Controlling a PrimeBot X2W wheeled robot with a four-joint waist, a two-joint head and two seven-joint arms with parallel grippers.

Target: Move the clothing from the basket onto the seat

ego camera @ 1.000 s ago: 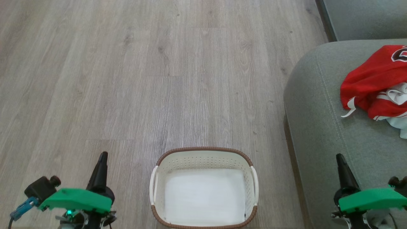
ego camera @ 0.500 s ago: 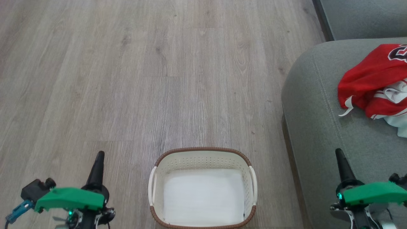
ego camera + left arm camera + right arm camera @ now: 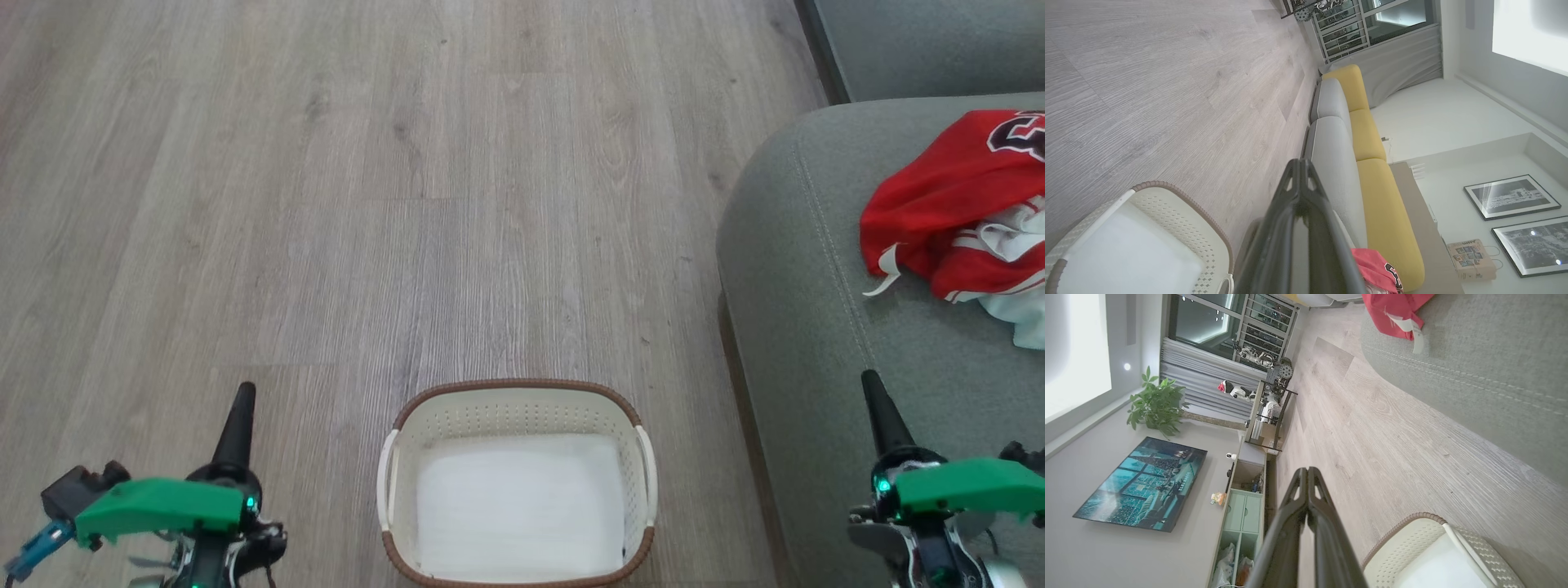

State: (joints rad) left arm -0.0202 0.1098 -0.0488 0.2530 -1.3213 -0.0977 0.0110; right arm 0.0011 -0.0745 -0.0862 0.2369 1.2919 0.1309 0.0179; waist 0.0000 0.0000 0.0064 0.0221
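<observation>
The white perforated basket with a brown woven rim stands on the floor at the bottom centre, and I see nothing inside it. The red and white clothing lies bunched on the grey-green seat at the right edge. My left gripper is shut and holds nothing, left of the basket. My right gripper is shut and holds nothing, over the seat's front part. In the left wrist view the basket is at lower left and the clothing beyond the fingers. The right wrist view has the clothing at top.
Grey wood-look floor spreads ahead and to the left. A second grey cushion lies past the seat. The sofa has yellow back cushions. Across the room stand a cabinet, a metal shelf and a plant.
The head camera has shifted slightly, so the whole picture slid. Both grippers sit a little higher and further out in the picture. Basket and clothing stay where they were.
</observation>
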